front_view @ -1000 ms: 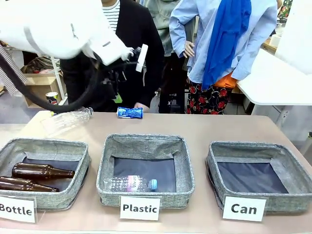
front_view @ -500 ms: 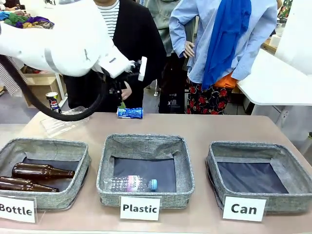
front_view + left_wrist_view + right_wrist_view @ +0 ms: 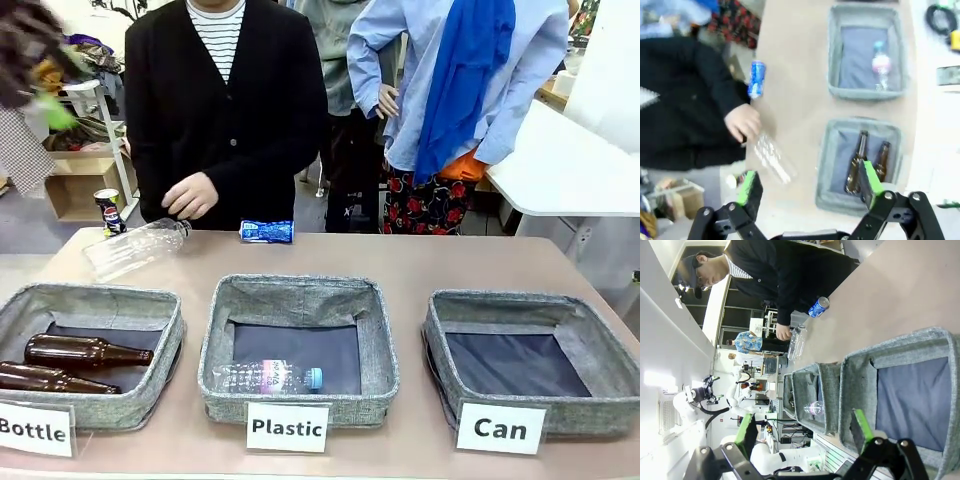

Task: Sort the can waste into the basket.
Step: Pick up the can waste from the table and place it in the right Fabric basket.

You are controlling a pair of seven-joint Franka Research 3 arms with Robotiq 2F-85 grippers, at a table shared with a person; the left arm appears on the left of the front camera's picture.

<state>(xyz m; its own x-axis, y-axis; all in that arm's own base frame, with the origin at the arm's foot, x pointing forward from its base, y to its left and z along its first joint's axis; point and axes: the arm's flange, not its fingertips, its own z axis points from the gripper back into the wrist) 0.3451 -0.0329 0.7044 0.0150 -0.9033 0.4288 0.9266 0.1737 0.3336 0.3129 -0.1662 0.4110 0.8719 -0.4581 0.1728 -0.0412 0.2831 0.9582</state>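
Front view: you have the blue crushed can (image 3: 267,231) lying at the far edge of the table (image 3: 450,265), mid-span. The dark can (image 3: 107,211) stands upright by the far left corner, near a person's hand (image 3: 190,195). The basket (image 3: 440,330) carded "Can" sits at the near right corner. Your left gripper (image 3: 809,180) has its jaws wide apart, and your right gripper (image 3: 802,426) likewise.
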